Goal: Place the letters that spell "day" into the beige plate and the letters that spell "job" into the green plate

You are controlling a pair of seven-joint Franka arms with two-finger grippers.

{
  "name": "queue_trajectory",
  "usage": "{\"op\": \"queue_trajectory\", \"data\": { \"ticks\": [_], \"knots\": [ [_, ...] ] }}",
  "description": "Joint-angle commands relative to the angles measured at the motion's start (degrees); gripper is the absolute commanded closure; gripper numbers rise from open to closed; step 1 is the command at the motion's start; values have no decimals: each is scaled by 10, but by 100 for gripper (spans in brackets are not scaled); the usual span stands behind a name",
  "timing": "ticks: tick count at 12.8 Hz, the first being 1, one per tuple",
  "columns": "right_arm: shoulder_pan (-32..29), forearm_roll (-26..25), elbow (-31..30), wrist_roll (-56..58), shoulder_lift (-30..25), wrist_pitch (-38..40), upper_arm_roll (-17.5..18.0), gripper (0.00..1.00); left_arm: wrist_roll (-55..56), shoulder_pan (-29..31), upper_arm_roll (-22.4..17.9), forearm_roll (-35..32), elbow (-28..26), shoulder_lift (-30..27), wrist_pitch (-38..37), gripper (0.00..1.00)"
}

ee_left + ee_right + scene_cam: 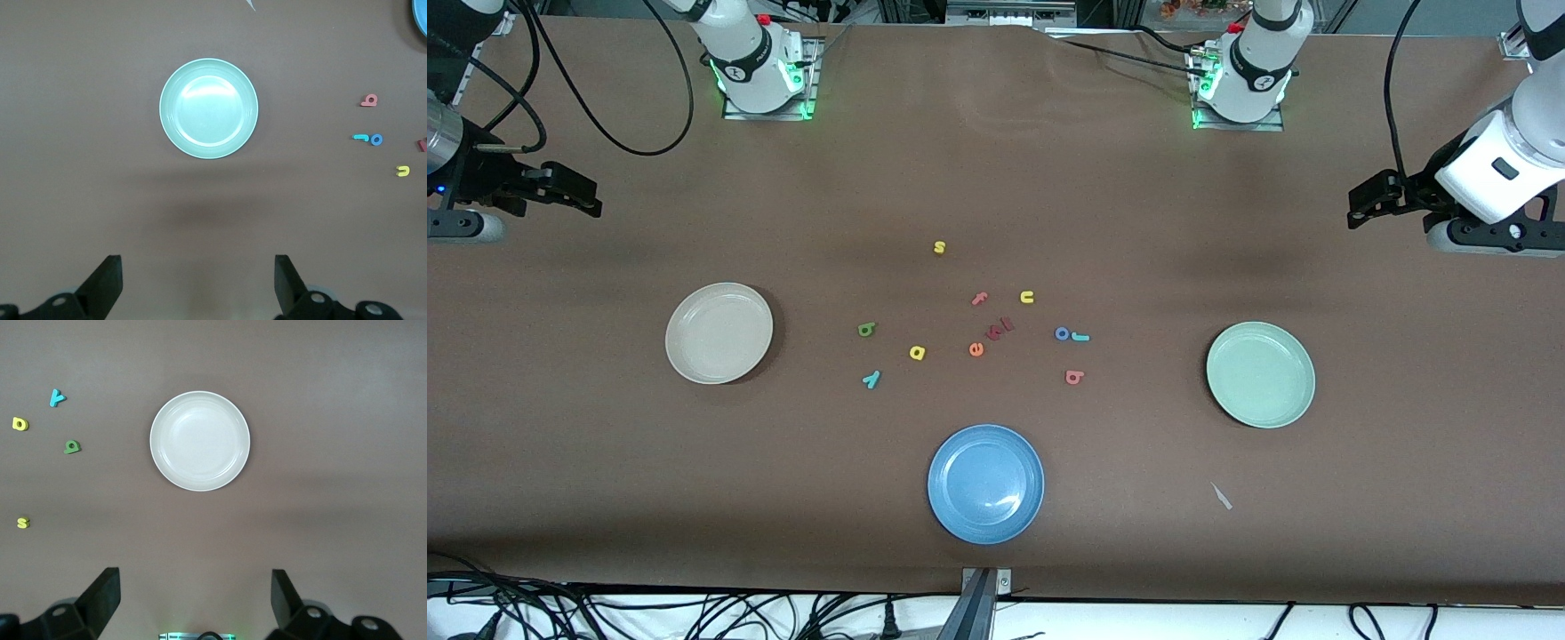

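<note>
Both hands open — beige plate [719,332], green plate [1260,374] bare.

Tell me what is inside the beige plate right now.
Nothing: the beige plate is bare in the front and right wrist views. The green d, yellow a and teal y lie on the table beside it. Nothing covers its inside.

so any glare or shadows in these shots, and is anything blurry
Front view: soft glare on the blue plate, a dark shadow beside the beige plate, and the letters stay sharp. Left wrist view: a bright sheen on the green plate and a faint dark band on the table below it. Right wrist view: even light, nothing blurred.
</note>
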State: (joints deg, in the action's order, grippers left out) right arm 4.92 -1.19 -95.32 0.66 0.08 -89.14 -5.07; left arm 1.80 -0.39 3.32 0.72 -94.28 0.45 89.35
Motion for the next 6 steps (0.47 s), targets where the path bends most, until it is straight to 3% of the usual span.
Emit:
{"op": "queue_trajectory", "data": {
  "ticks": [1,6],
  "knots": [
    [-3,-4,0,8,-3,6,2,0,-7,3,4,6,14,4,-12,0],
    [-3,-5,-1,5,-3,7,2,0,-7,3,4,6,14,4,-12,0]
  ]
}}
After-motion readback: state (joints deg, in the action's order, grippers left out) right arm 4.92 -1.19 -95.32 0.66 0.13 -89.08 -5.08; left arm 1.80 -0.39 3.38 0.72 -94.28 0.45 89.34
